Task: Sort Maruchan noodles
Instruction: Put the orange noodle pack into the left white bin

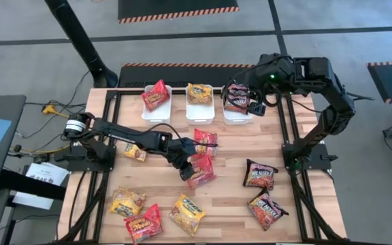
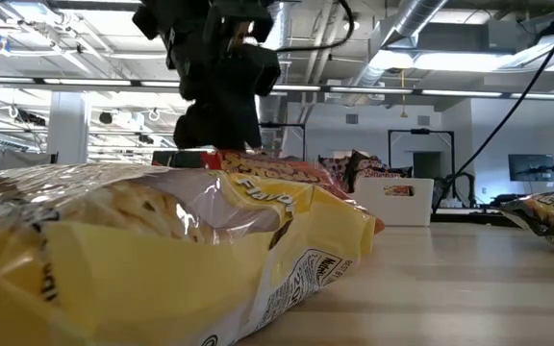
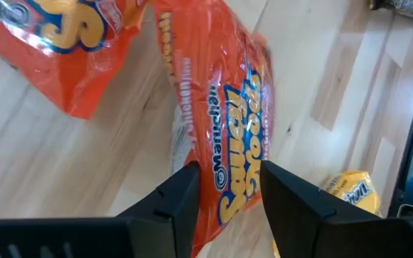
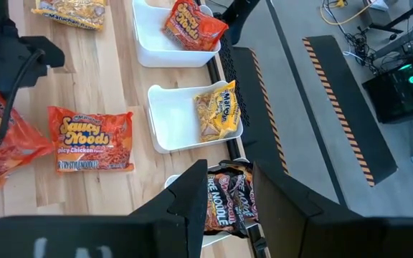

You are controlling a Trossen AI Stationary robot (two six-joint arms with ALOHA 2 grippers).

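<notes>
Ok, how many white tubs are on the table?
3, in a row along the table's far edge: the left tub holds a red packet, the middle tub a yellow packet, the right tub dark packets. None looks hidden.

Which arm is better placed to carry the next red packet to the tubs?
The left. Its gripper sits mid-table right over a red packet, fingers either side of it. The right gripper is over the right tub with nothing between its fingers.

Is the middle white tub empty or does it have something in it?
Not empty: the middle tub holds one yellow noodle packet, lying toward one end, in the high and right wrist views.
</notes>
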